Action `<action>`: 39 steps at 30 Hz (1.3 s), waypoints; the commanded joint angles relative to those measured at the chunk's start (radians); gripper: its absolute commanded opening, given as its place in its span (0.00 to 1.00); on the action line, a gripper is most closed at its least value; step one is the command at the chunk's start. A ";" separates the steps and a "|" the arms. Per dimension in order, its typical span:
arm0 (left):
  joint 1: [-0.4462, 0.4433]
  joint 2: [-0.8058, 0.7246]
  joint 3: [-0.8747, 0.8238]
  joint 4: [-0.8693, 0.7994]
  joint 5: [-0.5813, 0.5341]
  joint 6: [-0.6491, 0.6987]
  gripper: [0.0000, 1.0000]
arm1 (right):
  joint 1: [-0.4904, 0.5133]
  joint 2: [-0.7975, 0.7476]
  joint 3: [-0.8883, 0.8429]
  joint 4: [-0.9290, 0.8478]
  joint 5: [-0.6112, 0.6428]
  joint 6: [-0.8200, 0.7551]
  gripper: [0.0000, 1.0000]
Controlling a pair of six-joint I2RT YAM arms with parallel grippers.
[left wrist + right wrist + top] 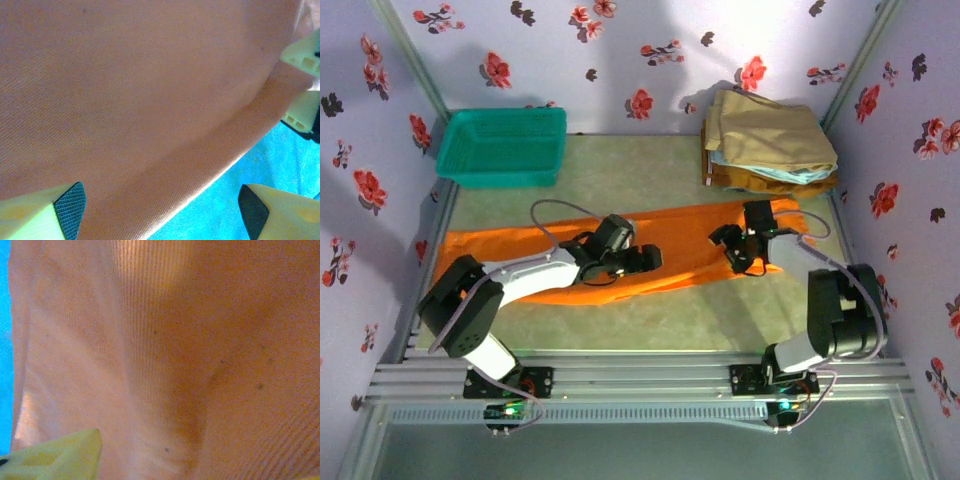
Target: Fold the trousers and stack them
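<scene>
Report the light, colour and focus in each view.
Top external: even light, clear, with soft shadows behind the basket on the back wall. Left wrist: trousers weave crisp, but the table reads an unnatural cyan. Right wrist: very close to the cloth, a bright band up top, a dark fold mid-frame, the left finger soft-edged.

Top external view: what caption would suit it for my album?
Left gripper and right gripper over long bright orange cloth trousers on a grey-green table; teal plastic basket, folded garments behind.
</scene>
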 commanded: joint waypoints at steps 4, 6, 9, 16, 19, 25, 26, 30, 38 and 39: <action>-0.062 -0.009 0.071 -0.012 0.034 0.012 0.82 | -0.001 0.057 0.092 -0.035 -0.048 -0.042 0.67; -0.092 -0.012 0.088 -0.010 0.025 0.002 0.82 | -0.010 0.053 0.105 -0.063 -0.039 -0.058 0.68; -0.135 0.005 0.114 0.018 0.020 -0.020 0.81 | -0.028 0.071 0.128 -0.087 -0.041 -0.075 0.69; -0.167 0.170 0.192 0.131 0.042 -0.061 0.79 | -0.035 0.141 0.162 -0.079 -0.091 -0.080 0.66; -0.167 0.231 0.231 0.172 0.058 -0.070 0.78 | -0.037 0.130 0.161 -0.091 -0.093 -0.088 0.66; -0.138 0.326 0.282 0.237 0.056 -0.097 0.74 | -0.040 0.104 0.159 -0.119 -0.092 -0.113 0.66; -0.129 0.332 0.284 0.252 0.060 -0.104 0.73 | -0.040 0.104 0.159 -0.124 -0.092 -0.121 0.66; -0.102 0.344 0.301 0.287 0.090 -0.104 0.73 | -0.047 0.102 0.159 -0.141 -0.100 -0.145 0.66; -0.068 0.451 0.324 0.359 0.149 -0.118 0.71 | -0.056 -0.051 0.093 -0.187 -0.066 -0.169 0.66; -0.063 0.463 0.318 0.388 0.169 -0.130 0.69 | -0.055 -0.077 0.080 -0.199 -0.056 -0.173 0.66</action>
